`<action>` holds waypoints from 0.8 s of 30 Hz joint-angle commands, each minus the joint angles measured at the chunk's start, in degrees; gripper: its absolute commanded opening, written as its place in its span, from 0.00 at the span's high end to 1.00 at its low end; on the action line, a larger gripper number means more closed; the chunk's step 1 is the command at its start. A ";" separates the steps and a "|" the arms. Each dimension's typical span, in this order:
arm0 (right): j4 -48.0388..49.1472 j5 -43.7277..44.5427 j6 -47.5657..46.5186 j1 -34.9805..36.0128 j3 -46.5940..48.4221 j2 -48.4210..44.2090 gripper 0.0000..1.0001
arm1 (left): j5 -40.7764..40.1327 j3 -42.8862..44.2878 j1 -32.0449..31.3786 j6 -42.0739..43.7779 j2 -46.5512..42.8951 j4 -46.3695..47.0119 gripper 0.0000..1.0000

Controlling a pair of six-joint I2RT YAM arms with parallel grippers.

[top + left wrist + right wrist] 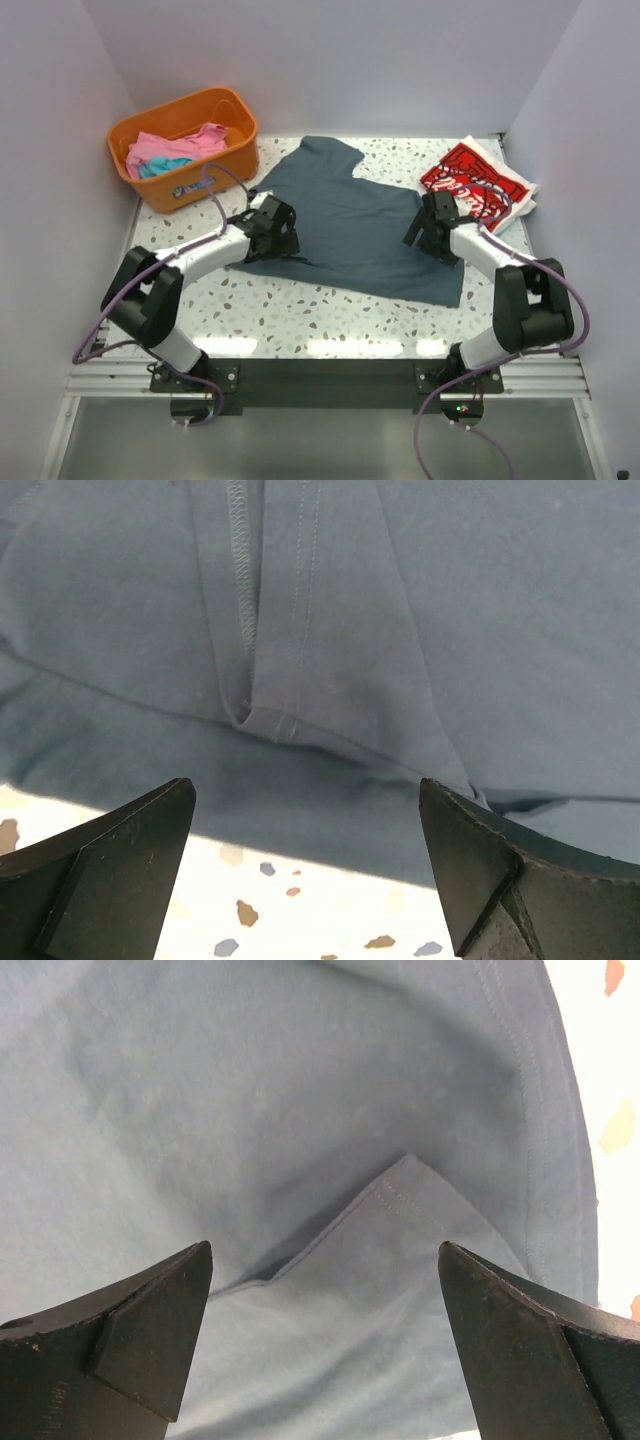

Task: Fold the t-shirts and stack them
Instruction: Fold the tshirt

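Observation:
A dark slate-blue t-shirt (350, 225) lies spread in the middle of the table. My left gripper (277, 232) hovers open over its left edge; in the left wrist view a folded hem (270, 720) lies ahead of the wide-apart fingers (120, 860), with bare table between them. My right gripper (425, 232) stands open over the shirt's right side, where a folded corner of cloth (400, 1200) shows between the fingers (150, 1330). A white t-shirt with a large red print lies folded at the back right. Pink and turquoise t-shirts (175, 152) sit in the basket.
An orange plastic basket (215, 175) stands at the back left. White walls close in the table on three sides. The terrazzo tabletop (300, 315) shows in front of the shirt.

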 commanded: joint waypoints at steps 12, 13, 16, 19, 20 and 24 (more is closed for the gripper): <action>-3.02 1.06 -2.09 0.09 -5.54 -8.29 0.01 | -5.93 9.25 1.70 -1.17 10.50 2.41 0.47; -3.29 0.98 -2.17 0.09 -5.81 -9.17 0.01 | -5.49 9.60 1.97 -0.91 11.20 2.76 0.53; -4.78 1.94 -2.53 0.00 -5.72 -10.49 0.01 | -5.04 11.26 2.41 -0.11 12.52 2.25 0.74; -5.57 2.64 -2.62 0.00 -5.63 -11.89 0.01 | -5.22 12.24 2.41 0.50 12.88 2.24 0.91; -5.57 2.65 -2.53 0.09 -5.55 -12.33 0.01 | -5.13 12.24 2.41 0.76 12.88 2.41 1.00; -6.27 2.47 -2.53 0.00 -5.37 -13.39 0.01 | -3.38 12.94 2.41 3.66 13.14 5.04 1.00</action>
